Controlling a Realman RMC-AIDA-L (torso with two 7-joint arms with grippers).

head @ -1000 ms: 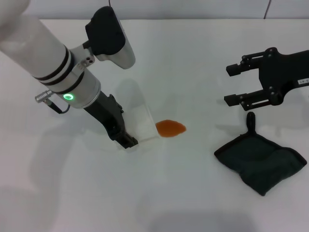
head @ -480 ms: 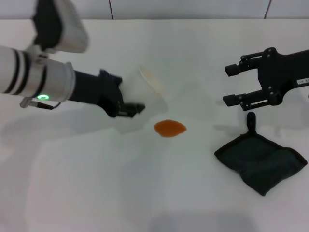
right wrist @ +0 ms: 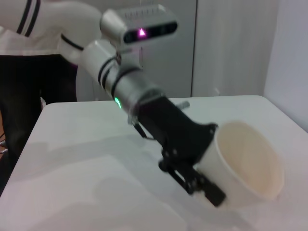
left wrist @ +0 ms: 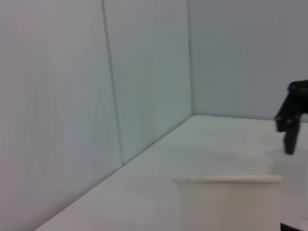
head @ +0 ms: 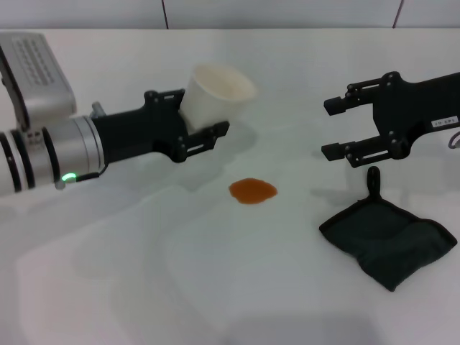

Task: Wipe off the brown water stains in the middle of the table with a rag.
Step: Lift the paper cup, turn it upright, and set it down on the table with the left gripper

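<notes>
The brown water stain [head: 252, 190] is a small orange-brown oval blot in the middle of the white table [head: 215, 287]. The dark green-black rag [head: 389, 241] lies flat at the right, its loop [head: 373, 179] pointing to the back. My right gripper [head: 338, 128] is open and empty, hovering just behind the rag's loop. My left gripper [head: 198, 118] is shut on a white paper cup [head: 212, 95], held tilted above the table, behind and left of the stain. The cup also shows in the left wrist view [left wrist: 228, 204] and the right wrist view [right wrist: 245, 166].
A tiled wall [head: 287, 13] runs behind the table's far edge. My left arm [head: 65, 147] reaches in low from the left.
My left arm has swung from a steep pour to nearly level. The cup has risen from beside the stain and turned mouth-up and back. The right gripper has shifted slightly left.
</notes>
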